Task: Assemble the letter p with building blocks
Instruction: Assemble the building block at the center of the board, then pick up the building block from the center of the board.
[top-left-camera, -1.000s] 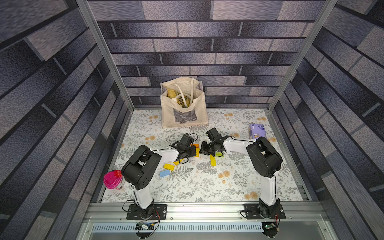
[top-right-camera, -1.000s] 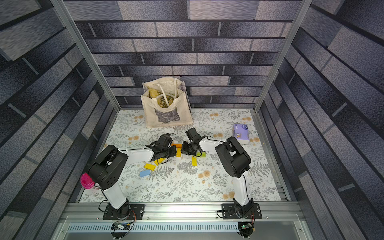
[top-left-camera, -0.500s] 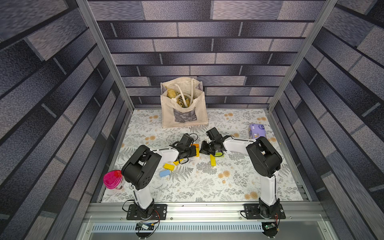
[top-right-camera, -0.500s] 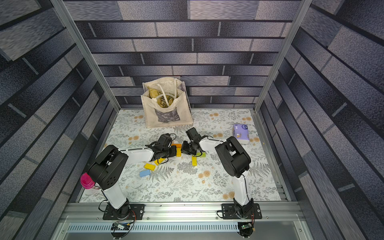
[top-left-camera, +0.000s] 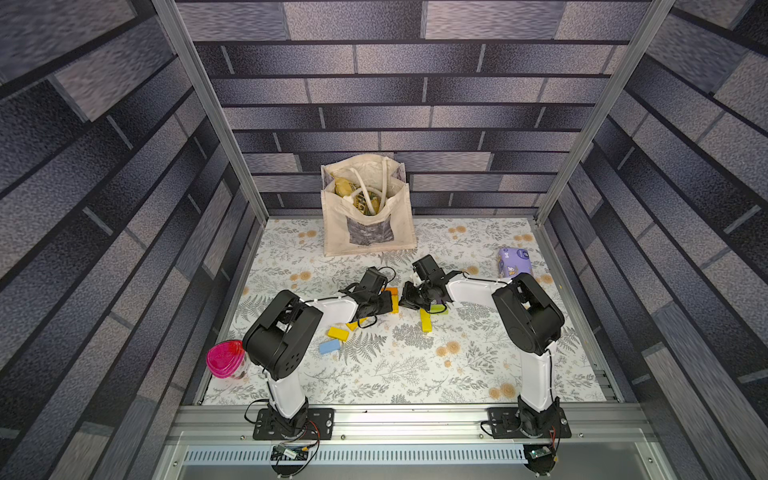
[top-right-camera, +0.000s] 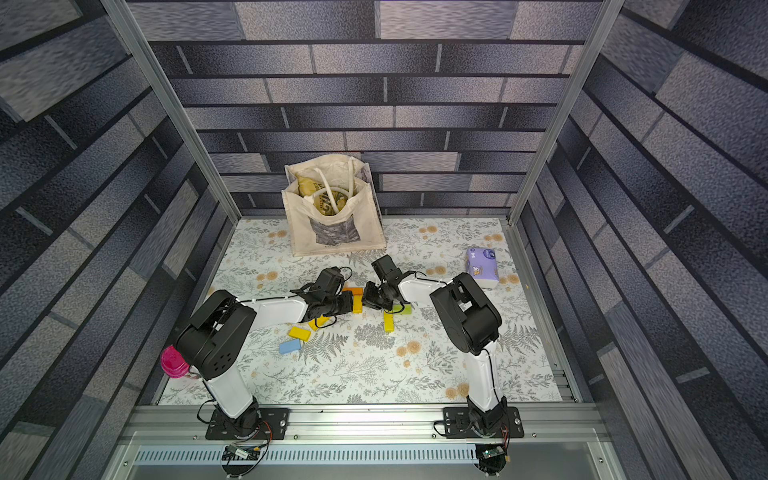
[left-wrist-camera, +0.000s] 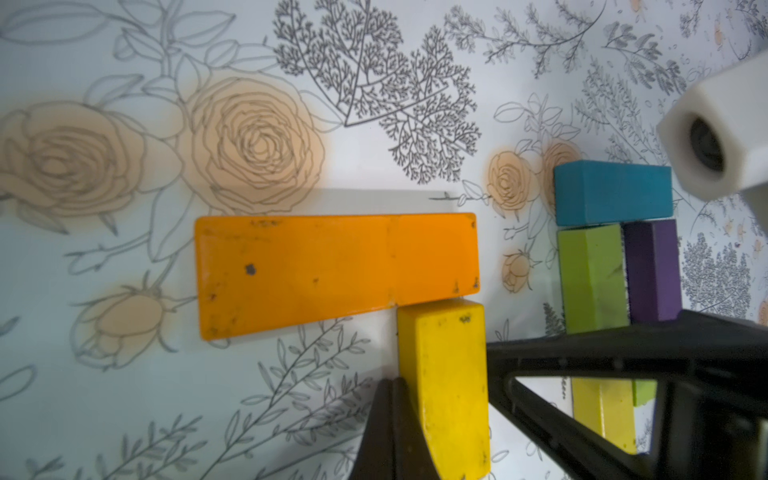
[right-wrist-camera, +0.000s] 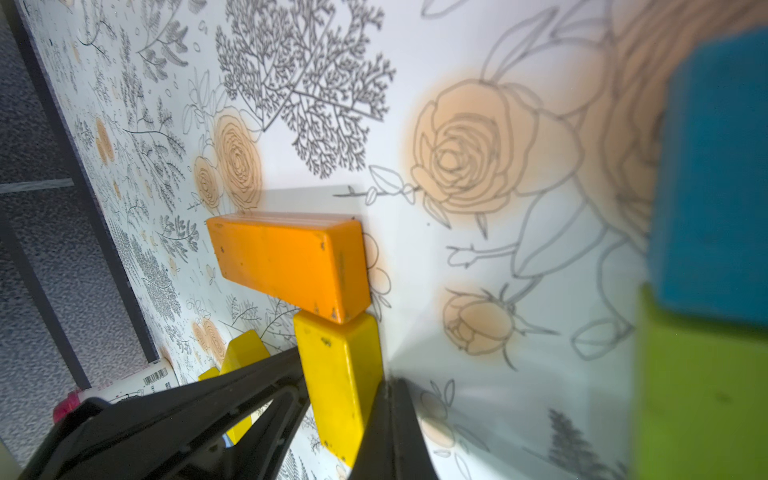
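Observation:
A long orange block lies flat on the floral mat, and a yellow block butts one end against its long side. My left gripper is shut, its closed tips against one side of that yellow block. My right gripper is shut too and stands against the opposite side. Neither holds anything. In both top views the two grippers meet at mid-table. Teal, lime green and purple blocks sit packed together beside them. Another yellow block lies nearer the front.
Loose yellow and light blue blocks lie front left, beside my left arm. A cream tote bag stands at the back wall. A purple tissue pack lies at the back right, and a pink-lidded cup at the front left edge.

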